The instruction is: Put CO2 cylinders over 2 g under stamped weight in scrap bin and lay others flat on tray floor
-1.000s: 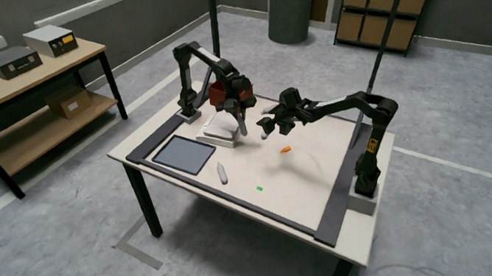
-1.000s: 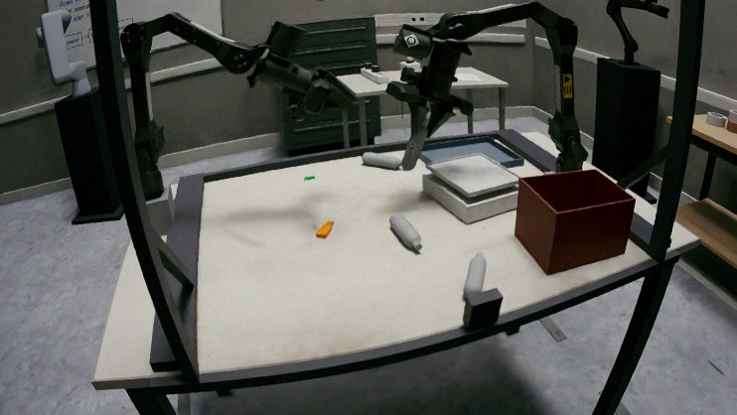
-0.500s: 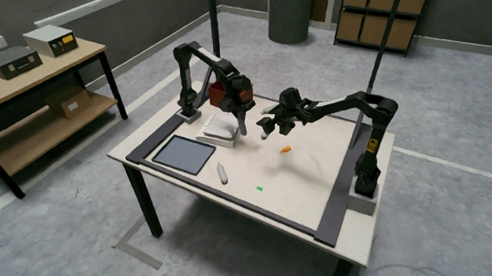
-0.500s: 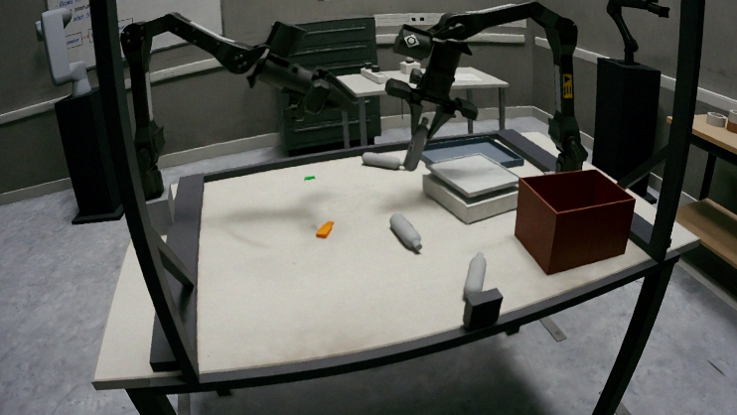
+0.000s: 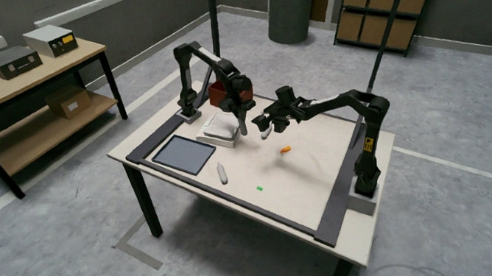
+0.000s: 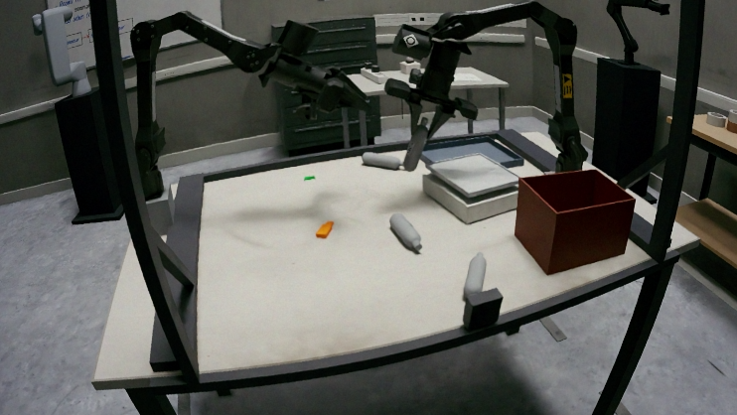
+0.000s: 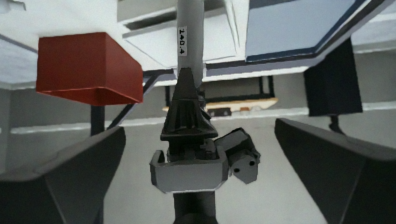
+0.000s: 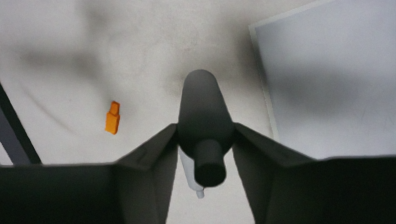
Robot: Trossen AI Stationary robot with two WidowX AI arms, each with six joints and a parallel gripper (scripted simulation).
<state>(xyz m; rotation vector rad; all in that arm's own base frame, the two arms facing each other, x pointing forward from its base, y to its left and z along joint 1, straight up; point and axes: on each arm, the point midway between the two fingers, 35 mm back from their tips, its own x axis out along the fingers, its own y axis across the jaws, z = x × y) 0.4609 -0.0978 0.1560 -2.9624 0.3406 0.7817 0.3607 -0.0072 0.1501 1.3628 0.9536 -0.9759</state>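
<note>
"Beside the scale (image 5: 222, 126) (image 6: 472, 174) (image 7: 155, 45) (image 8: 325, 75), what has the right gripper (image 5: 241, 117) (image 6: 425, 135) (image 7: 186, 68) (image 8: 204, 130) got?"

"One grey cylinder (image 5: 243, 125) (image 6: 415, 148) (image 7: 196, 20) (image 8: 201, 107), clamped between its fingers and hanging tilted above the worktop. Its label reads 140.4."

"How will it handle?"

"Stiff, I'd judge, fairly heavy for its size, and smooth enough to twist in a loose grip. Squeezing shouldn't dent it. Take it across the straight body, near the balance point; the neck is too narrow to trust."

"And the left gripper (image 5: 270, 125) (image 6: 346, 100) (image 7: 200, 129)?"

"Wide open, nothing in it, up in the air."

"Where are the others?"

"Nearest the scale, a second cylinder (image 5: 265, 132) (image 6: 405, 231) (image 8: 191, 170) lies on its side. A third cylinder (image 5: 222, 173) (image 6: 381, 161) lies on the scale's tray side, outside the tray (image 5: 183, 153) (image 6: 469, 153) (image 7: 295, 25). Farther off, past the bin (image 5: 216, 96) (image 6: 536, 231) (image 7: 75, 65), is a fourth cylinder (image 6: 475, 275) (image 7: 9, 6)."

"So tray or bin for this one?"

"Can't tell; I see no weight reading. If it needs weighing, lay it down gently, since round sides may roll."
</note>
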